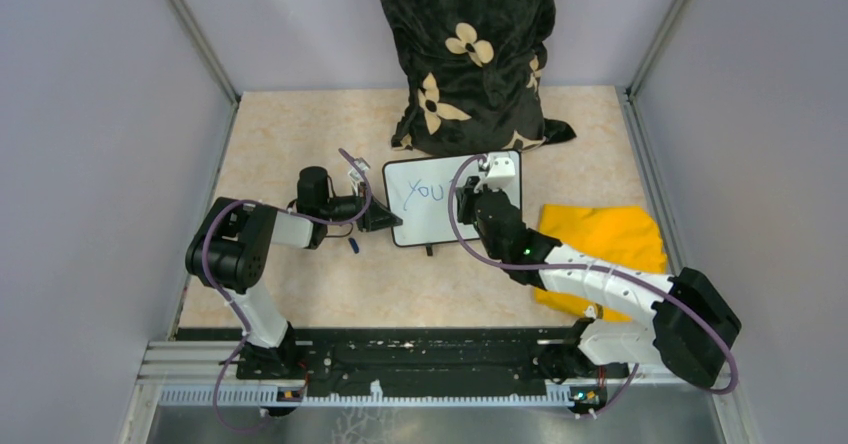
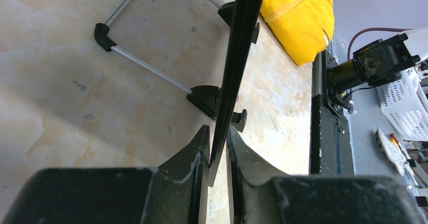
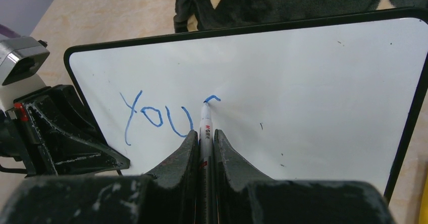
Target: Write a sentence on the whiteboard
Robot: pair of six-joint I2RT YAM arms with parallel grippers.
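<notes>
We see the whiteboard standing upright near the middle of the bench. At its 12 o'clock is a black cushion printed with pale flowers; we cannot tell whether the two touch. A yellow cloth lies at about 4 o'clock from the board, apart from it.

The left end effector reaches in from 9 o'clock and pinches the board's thin black frame edge-on. Its jaws are almost closed, with one finger on each face of the board. In its wrist view we also make out the board's small black feet and a thin metal rod stand on the bench behind it.

The right end effector is clamped tight on a marker, which lies along the fingers and points to 12 o'clock in that wrist view. The marker tip touches the white surface at the lower end of a short curved blue stroke. Of the sentence, we read "You" in blue. It sits at 9 o'clock of the tip, in the left half of the board.
</notes>
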